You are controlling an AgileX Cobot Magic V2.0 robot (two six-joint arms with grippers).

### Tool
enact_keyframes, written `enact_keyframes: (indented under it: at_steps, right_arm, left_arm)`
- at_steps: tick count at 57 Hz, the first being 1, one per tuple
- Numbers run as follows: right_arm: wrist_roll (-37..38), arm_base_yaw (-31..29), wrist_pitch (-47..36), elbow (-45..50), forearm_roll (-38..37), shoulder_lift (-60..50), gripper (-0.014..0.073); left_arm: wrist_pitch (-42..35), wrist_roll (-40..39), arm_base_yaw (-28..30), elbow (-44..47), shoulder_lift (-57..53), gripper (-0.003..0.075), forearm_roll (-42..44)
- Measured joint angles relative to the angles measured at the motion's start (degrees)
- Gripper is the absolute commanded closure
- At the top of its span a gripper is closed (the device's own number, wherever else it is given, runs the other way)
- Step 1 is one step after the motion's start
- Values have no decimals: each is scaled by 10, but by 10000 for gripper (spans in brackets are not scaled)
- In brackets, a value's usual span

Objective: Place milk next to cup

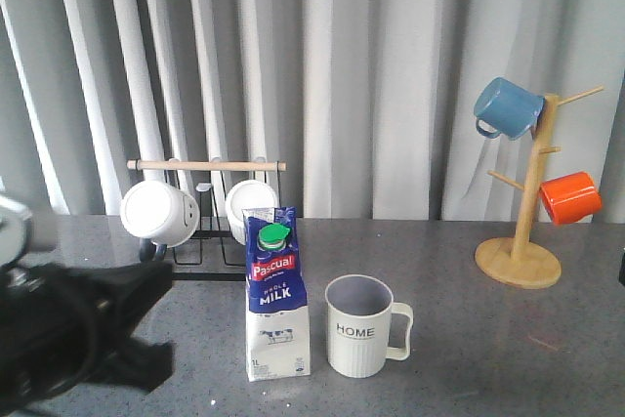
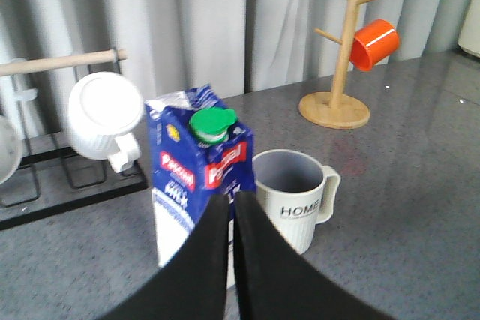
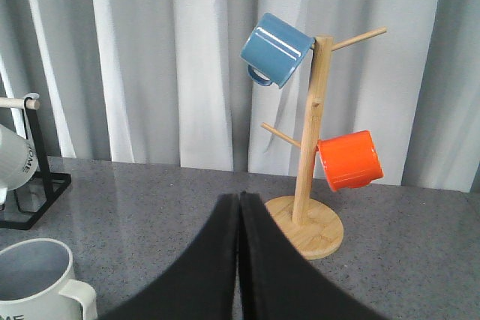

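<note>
Grey table [image 1: 488,358]: left claw [image 2: 232,204] blurred.

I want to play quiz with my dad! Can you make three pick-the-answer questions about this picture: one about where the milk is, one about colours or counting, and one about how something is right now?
1. Where does the milk carton stand?
A. On the wooden mug tree
B. Beside the HOME mug, on the robot's left of it
C. Inside the black rack

2. How many mugs hang on the wooden mug tree?
A. Two, one blue and one orange
B. Three, all white
C. None

3. How is the left end effector right now?
A. Wide open
B. Clamped on the carton
C. Shut, holding nothing

Answers:
1 B: in the front view the carton stands upright on the table just left of the mug.
2 A: the blue mug and orange mug hang on its pegs.
3 C: the left wrist view shows its fingers pressed together, short of the carton.
</note>
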Motion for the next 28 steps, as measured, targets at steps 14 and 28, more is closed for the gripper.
enact_keyframes:
  at_steps: [14,28]
  right_arm:
    - [0,0,0,0,1,0,602]
    - [0,0,0,0,1,0,602]
  left_arm:
    - [-63,0,79,223,-231,726,-4]
    - [-56,8,158,355,-379,726,-4]
